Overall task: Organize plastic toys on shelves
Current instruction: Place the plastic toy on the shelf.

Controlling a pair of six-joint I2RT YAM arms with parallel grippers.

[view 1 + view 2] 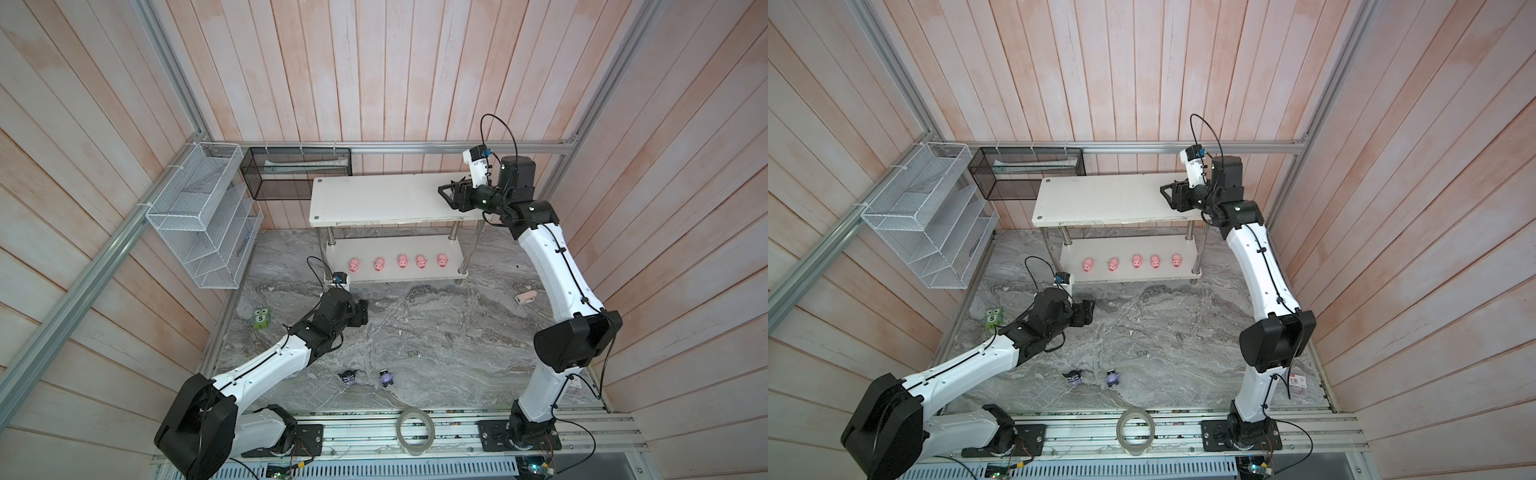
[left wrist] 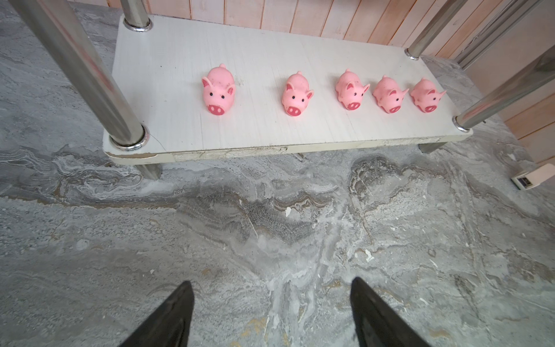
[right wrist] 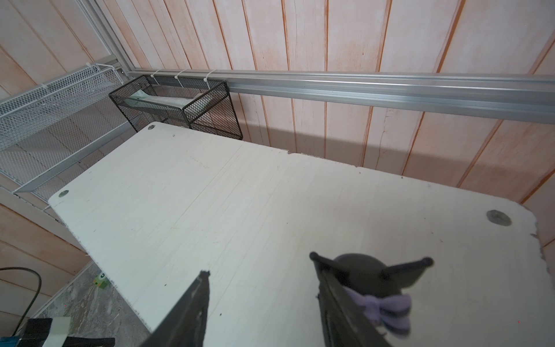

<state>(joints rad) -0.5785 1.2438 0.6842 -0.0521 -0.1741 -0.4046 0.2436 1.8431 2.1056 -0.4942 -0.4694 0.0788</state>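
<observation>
Figurine (image 3: 365, 272) on top shelf (image 3: 240, 210) half hidden behind R fingers (image 3: 333, 306), spread & empty; L fingers (image 2: 171, 318) likewise spread, empty.

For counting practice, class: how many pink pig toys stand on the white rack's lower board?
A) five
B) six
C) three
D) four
A: the left wrist view shows five pink pigs standing in one row on the lower board.
</observation>
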